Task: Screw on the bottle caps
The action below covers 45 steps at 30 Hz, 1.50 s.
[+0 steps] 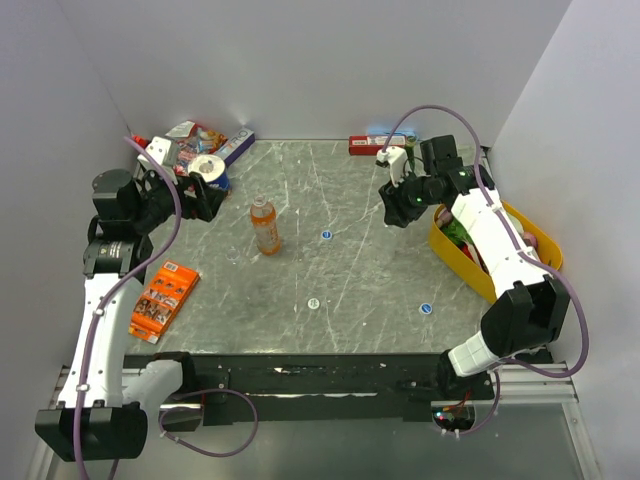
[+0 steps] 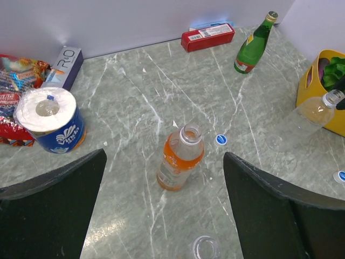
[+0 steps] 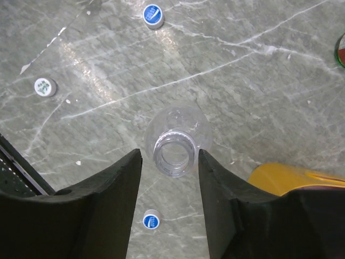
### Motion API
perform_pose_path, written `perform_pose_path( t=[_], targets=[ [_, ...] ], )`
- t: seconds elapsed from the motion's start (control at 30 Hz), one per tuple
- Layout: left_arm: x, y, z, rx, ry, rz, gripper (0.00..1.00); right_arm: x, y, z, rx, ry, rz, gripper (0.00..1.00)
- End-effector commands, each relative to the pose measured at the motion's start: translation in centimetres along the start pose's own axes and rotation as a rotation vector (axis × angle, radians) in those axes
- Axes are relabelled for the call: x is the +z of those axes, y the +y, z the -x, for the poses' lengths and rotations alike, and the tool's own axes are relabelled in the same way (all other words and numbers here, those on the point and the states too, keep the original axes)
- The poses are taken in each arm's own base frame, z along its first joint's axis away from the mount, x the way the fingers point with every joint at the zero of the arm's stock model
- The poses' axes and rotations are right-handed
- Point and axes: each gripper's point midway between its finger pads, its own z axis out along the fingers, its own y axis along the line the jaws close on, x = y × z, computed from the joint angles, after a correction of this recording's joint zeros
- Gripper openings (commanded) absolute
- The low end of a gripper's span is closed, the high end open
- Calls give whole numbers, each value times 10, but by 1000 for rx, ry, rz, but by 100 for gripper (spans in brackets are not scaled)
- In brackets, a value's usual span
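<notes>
The orange drink bottle (image 1: 265,225) stands uncapped, left of the table's middle, and also shows in the left wrist view (image 2: 180,156). My left gripper (image 1: 208,203) (image 2: 164,156) is open and empty, a little short of it. An empty clear bottle (image 3: 175,143) (image 2: 315,110) stands uncapped by the basket. My right gripper (image 1: 398,212) (image 3: 170,153) is closing, with a jaw on each side of its neck and a gap on both sides. Blue caps (image 1: 326,235) (image 1: 426,309) and a white cap (image 1: 313,303) lie on the table, and also show in the right wrist view (image 3: 153,14) (image 3: 151,221) (image 3: 45,86).
A yellow basket (image 1: 448,248) stands at the right. A green glass bottle (image 2: 253,46) and a red box (image 2: 207,36) are at the back. A paper roll (image 1: 210,168) and snack packs are at the back left, an orange packet (image 1: 163,298) at the front left. A clear bottle stands near my left fingers.
</notes>
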Motion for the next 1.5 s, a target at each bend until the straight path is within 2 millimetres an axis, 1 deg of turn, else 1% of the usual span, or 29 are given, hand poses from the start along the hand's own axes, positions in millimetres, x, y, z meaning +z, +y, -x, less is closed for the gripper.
perform_pose_path(
  t=[0.0,0.1,0.13,0.2,0.23,0.27,0.3,0.33,0.4,0.43,0.5,0.53,0.6,0.63,0.67,0.7,0.73,0.77,0.8,0.83,0.87,0.9,0.93,0.97,1.0,1.07,1.2,1.4,1.47],
  targets=[
    [-3,-6,23,37,-53,-31,96,1,-8,6,-17,-24,-34,47],
    [2,-10,24,23,-49,-67,96,5,-7,3,-15,-19,-29,40],
    [2,-13,29,24,-58,-79,96,6,-7,3,-17,-17,-26,28],
    [7,-15,29,-8,-52,-100,96,6,-7,2,-18,-8,-25,14],
    [9,-24,35,-7,-58,-133,96,3,-7,4,-26,-13,-31,4],
    [15,-23,35,-11,-52,-139,96,1,-8,5,-30,-14,-34,0],
    [20,-36,35,13,-43,-180,96,-1,-7,6,-40,-14,-35,0],
    [24,-58,41,41,-44,-234,96,-4,-7,7,-48,-17,-42,0],
    [34,-76,38,82,-23,-290,96,-14,-6,10,-68,-18,-48,0],
    [35,-98,40,102,-23,-350,96,-22,-4,13,-77,-25,-58,0],
    [43,-115,36,120,-15,-400,96,-42,-3,29,-109,-60,-74,0],
    [45,-134,30,127,-6,-451,96,-55,4,30,-119,-63,-71,0],
    [54,-151,26,139,-29,-494,96,-79,13,47,-159,-118,-73,0],
    [59,-167,11,140,-20,-539,96,-92,21,48,-164,-131,-64,0],
    [63,-172,5,136,-34,-546,96,-105,30,59,-183,-175,-50,0],
    [64,-189,21,131,-141,-591,96,-115,37,63,-192,-205,-38,0],
    [67,-194,-2,110,-127,-610,96,-120,45,63,-189,-211,-18,0],
    [69,-201,-6,101,-148,-622,96,-129,51,70,-204,-240,-8,0],
    [70,-219,-10,113,-170,-653,96,-136,61,73,-207,-268,28,0],
    [71,-230,-12,133,-191,-677,96,-138,66,75,-205,-274,47,0],
    [77,-239,-22,147,-173,-702,96,-147,72,78,-203,-285,62,0],
    [77,-253,-28,163,-170,-728,96,-148,78,81,-197,-293,98,0],
    [79,-259,-25,164,-195,-735,96,-151,83,83,-196,-298,122,0],
    [83,-263,-31,160,-193,-739,96,-163,90,86,-194,-306,141,0],
    [83,-271,-34,158,-192,-753,96,-162,96,91,-177,-312,191,0],
    [89,-278,-38,161,-193,-760,96,-174,104,102,-182,-348,218,0],
    [96,-289,-45,167,-189,-771,96,-177,113,108,-163,-361,284,0],
    [115,-284,-56,218,-198,-681,96,-174,120,102,-161,-328,350,0],
    [124,-274,-58,269,-204,-616,96,-171,120,97,-149,-309,352,0]
  ],
)
